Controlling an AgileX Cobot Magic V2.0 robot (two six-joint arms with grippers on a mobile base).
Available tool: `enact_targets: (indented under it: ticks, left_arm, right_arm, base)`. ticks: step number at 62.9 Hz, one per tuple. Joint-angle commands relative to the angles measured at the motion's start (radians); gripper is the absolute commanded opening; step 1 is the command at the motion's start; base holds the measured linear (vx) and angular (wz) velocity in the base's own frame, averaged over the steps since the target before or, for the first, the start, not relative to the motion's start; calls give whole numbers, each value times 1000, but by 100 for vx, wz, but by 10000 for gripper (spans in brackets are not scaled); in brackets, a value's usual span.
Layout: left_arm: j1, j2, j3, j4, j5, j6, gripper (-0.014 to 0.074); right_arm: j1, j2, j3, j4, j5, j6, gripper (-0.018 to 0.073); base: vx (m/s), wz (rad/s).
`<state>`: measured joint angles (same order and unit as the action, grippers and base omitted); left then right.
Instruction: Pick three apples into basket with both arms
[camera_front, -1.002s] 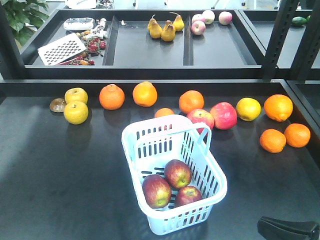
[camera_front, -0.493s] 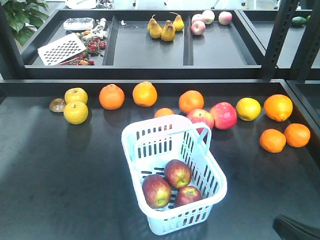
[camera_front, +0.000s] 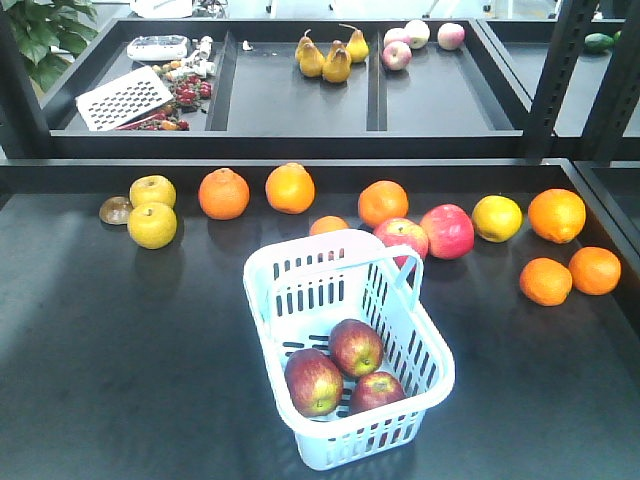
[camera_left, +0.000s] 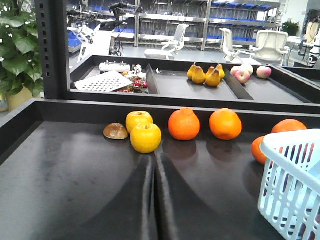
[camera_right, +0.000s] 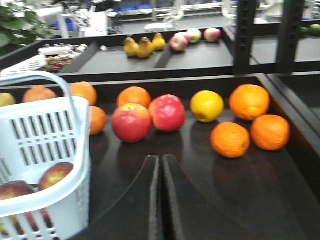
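Observation:
Three dull dark-red apples (camera_front: 313, 381) (camera_front: 355, 346) (camera_front: 376, 392) lie together at the near end of the pale blue basket (camera_front: 320, 243) in the middle of the black table. Neither gripper shows in the front view. In the left wrist view my left gripper (camera_left: 152, 156) is shut and empty, low over the table, left of the basket (camera_left: 290, 185). In the right wrist view my right gripper (camera_right: 160, 157) is shut and empty, just right of the basket (camera_right: 45, 130), where two of the apples (camera_right: 54, 174) show through the slots.
Oranges (camera_front: 223, 193), yellow fruits (camera_front: 152, 225), a glossy red apple (camera_front: 447, 231) and a red-yellow apple (camera_front: 401, 236) line the table's back. More oranges (camera_front: 546, 281) sit at the right. A raised back tray holds pears (camera_front: 336, 62) and a grater (camera_front: 124, 97). Black posts (camera_front: 560, 80) stand at the right.
The black end of the right arm at the front view's bottom right corner has drawn back out of that view. The basket and apples have not moved.

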<state>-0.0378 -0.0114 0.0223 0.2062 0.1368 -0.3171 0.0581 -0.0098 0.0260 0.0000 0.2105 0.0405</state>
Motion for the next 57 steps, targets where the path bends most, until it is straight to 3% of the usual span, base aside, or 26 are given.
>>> enact_targets:
  ticks: [1, 7, 12, 17, 57]
  left_arm:
    - [1, -16, 8, -1, -66, 1, -6]
    - [1, -16, 8, -1, -66, 1, -6]
    - [1, -16, 8, -1, -66, 1, -6]
    - [1, -16, 8, -1, -66, 1, -6]
    - [1, -16, 8, -1, -66, 1, -6]
  right_arm:
    - [-34, -15, -29, -19, -70, -3, -8]
    - [-47, -15, -22, -57, -103, 26, -8]
    - [-47, -15, 21, -102, -211, 101, -8]
    - [-47, -15, 16, -135, -203, 157, -8]
    - [-47, -15, 16, -152, -200, 168, -8]
  base:
    - [0, 0]
    - [0, 0]
    - [0, 0]
    - [0, 0]
    - [0, 0]
